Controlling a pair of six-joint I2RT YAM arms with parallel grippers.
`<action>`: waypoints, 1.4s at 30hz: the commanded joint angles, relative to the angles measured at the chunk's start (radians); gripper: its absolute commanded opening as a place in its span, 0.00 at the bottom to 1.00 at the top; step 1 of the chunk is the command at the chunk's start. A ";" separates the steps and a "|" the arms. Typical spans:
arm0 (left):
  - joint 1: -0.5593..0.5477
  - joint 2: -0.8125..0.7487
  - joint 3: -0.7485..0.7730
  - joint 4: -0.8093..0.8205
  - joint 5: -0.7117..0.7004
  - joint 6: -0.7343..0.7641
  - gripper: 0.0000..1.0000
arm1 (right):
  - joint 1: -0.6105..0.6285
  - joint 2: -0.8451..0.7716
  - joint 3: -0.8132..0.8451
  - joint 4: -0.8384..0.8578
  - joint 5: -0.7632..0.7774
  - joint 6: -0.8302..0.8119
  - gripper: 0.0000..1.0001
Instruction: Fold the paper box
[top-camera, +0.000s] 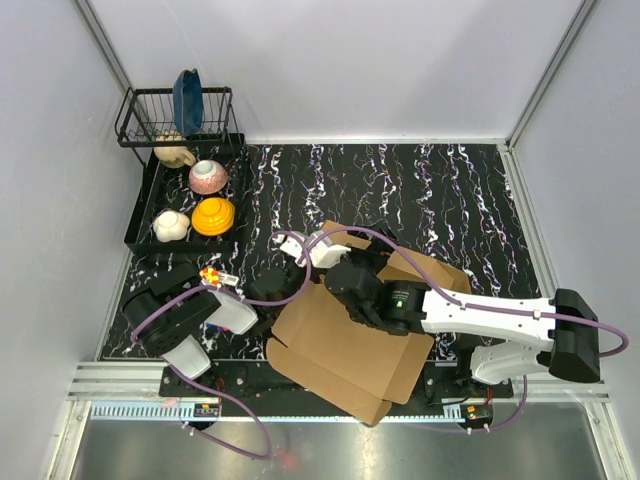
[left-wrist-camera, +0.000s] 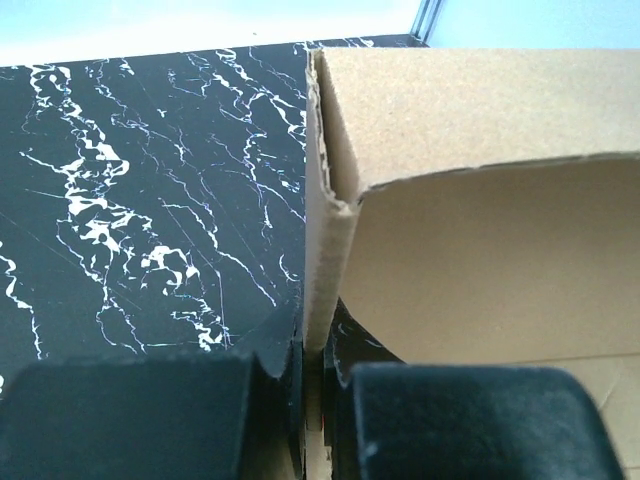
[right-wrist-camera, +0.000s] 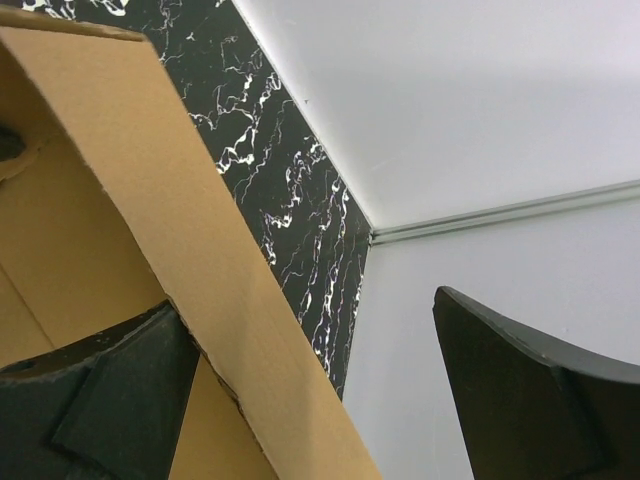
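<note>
Nearest, at 6 o'clock in the top view: paper box (top-camera: 345, 345), brown, walls standing up on the black marbled table (top-camera: 430, 190). Near corner past the table's front edge, between the two arm bases. Raised flaps along the far side, toward 12 o'clock.

From 8 o'clock, left arm stretched to the box's far left corner. Grip not readable from above, lost among cable and white wrist. Plain only in the left wrist view: left gripper (left-wrist-camera: 315, 365) narrow, pinched on the upright edge of a cardboard wall, black fingers (left-wrist-camera: 150, 420) one on each side. Second wall bending off that corner toward 3 o'clock, torn-looking fibres along its top edge.

From 4 o'clock, right arm laid low across the box. Seen from above only as a black mass over the cardboard. Right wrist view adds the rest: right gripper (right-wrist-camera: 320, 400) spread wide, a slanted cardboard panel passing between the two fingers, close against one, well apart from the other. Nothing clamped.

Farthest, at 10 o'clock, top view alone: black tray (top-camera: 140, 215) with an orange bowl (top-camera: 213, 215) and a pink bowl (top-camera: 208, 176). Behind it, at 11 o'clock, wire basket (top-camera: 150, 125) with a blue plate (top-camera: 187, 100) standing upright.
</note>
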 joint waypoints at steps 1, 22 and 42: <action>-0.009 -0.025 -0.034 0.295 -0.044 -0.025 0.00 | -0.015 -0.094 0.070 0.081 0.062 0.030 1.00; -0.008 0.039 0.032 0.259 -0.204 0.087 0.00 | -0.019 -0.366 0.148 -0.052 -0.353 0.564 0.99; -0.097 0.136 0.026 0.370 -0.428 0.141 0.00 | -0.446 -0.102 -0.063 0.145 -0.835 0.940 0.21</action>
